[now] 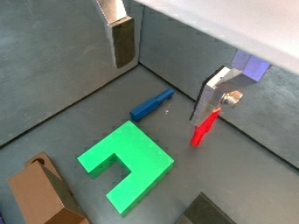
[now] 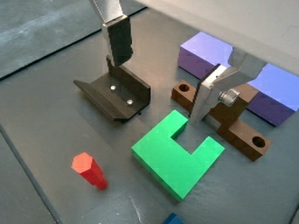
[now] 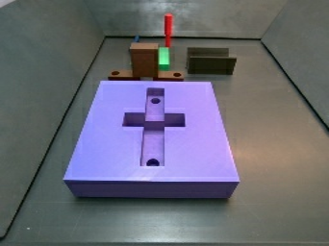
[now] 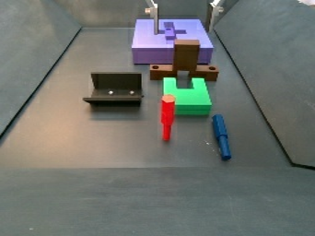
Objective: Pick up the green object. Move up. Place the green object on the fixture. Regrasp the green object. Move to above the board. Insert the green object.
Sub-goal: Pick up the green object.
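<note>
The green object (image 2: 176, 150) (image 1: 126, 164) lies flat on the dark floor, a U-shaped piece with its notch showing in both wrist views. In the side views the green object (image 4: 187, 95) (image 3: 164, 58) sits a short way from the brown upright block (image 4: 186, 60). My gripper (image 1: 163, 83) (image 2: 162, 86) hangs open well above the floor, with nothing between its fingers (image 2: 119, 39). The fixture (image 2: 117, 94) (image 4: 113, 89) (image 3: 210, 61) stands apart from the green piece. The purple board (image 3: 161, 135) (image 4: 172, 39) (image 2: 211, 57) with its cross slot lies beyond the brown block.
A red rod (image 4: 168, 115) (image 2: 87, 169) (image 1: 205, 127) stands upright beside the green piece. A blue rod (image 4: 222, 135) (image 1: 152, 105) lies on the floor near it. Grey walls enclose the floor on several sides.
</note>
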